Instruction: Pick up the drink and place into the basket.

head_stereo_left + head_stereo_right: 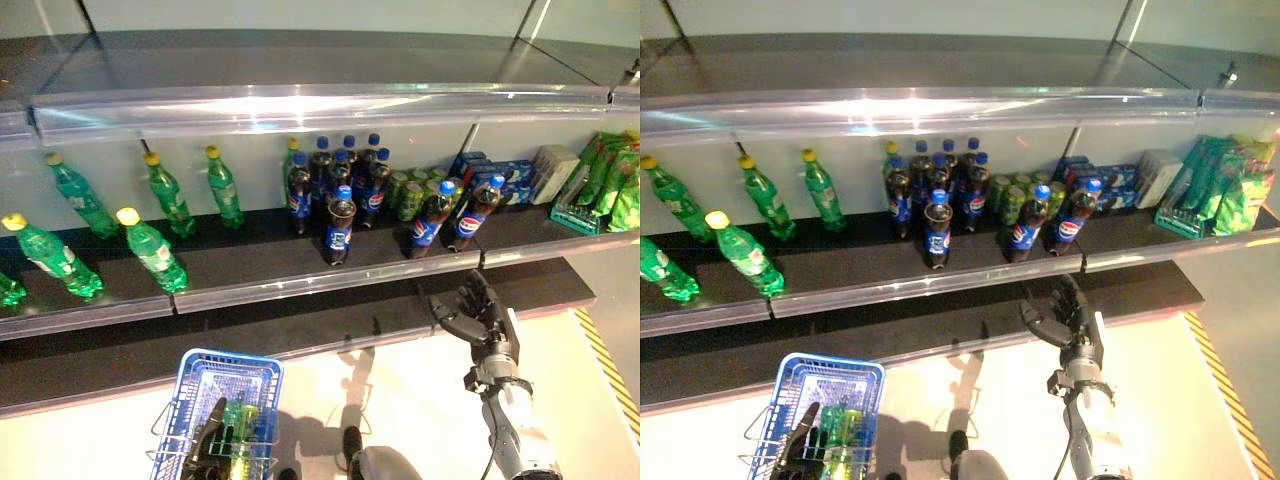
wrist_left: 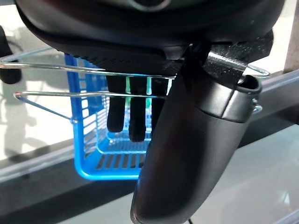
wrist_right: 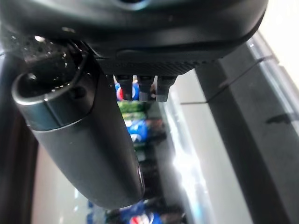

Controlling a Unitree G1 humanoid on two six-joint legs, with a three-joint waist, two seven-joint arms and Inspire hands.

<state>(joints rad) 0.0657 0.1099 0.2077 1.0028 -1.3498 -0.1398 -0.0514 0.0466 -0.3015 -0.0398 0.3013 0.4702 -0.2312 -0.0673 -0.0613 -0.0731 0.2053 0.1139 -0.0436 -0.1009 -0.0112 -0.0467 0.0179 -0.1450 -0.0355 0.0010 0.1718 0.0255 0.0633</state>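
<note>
Left eye view: blue basket (image 1: 262, 372) sits low on the robot's left side, wire handles folded out. Left hand (image 1: 205, 452) is at the basket's near edge. Left wrist view shows its fingers (image 2: 136, 119) hanging nearly straight down inside the basket, past the wire handles, holding the basket by them. Green drink bottle (image 1: 240, 428) lies in the basket, just beside that hand; can't tell if they touch.

Right hand (image 1: 482, 318) is raised in front of the lower shelf edge (image 1: 300, 282), below the two cola bottles (image 1: 452, 215) that lean on the right part of the shelf. Fingers loosely spread, thumb out to the side, nothing held, not touching the bottles. Right wrist view shows only short stubs of its fingers (image 3: 140, 87), with cola bottles blurred beyond.

On the shelf:
- green bottles with yellow caps (image 1: 150, 250) scattered on the left part, tilted
- cluster of upright cola bottles (image 1: 335, 180) in the middle, one more (image 1: 339, 225) standing apart nearer the shelf edge
- green cans (image 1: 412, 192) behind the leaning pair
- blue boxes (image 1: 505, 175) and green packets (image 1: 612, 175) on the far right
</note>
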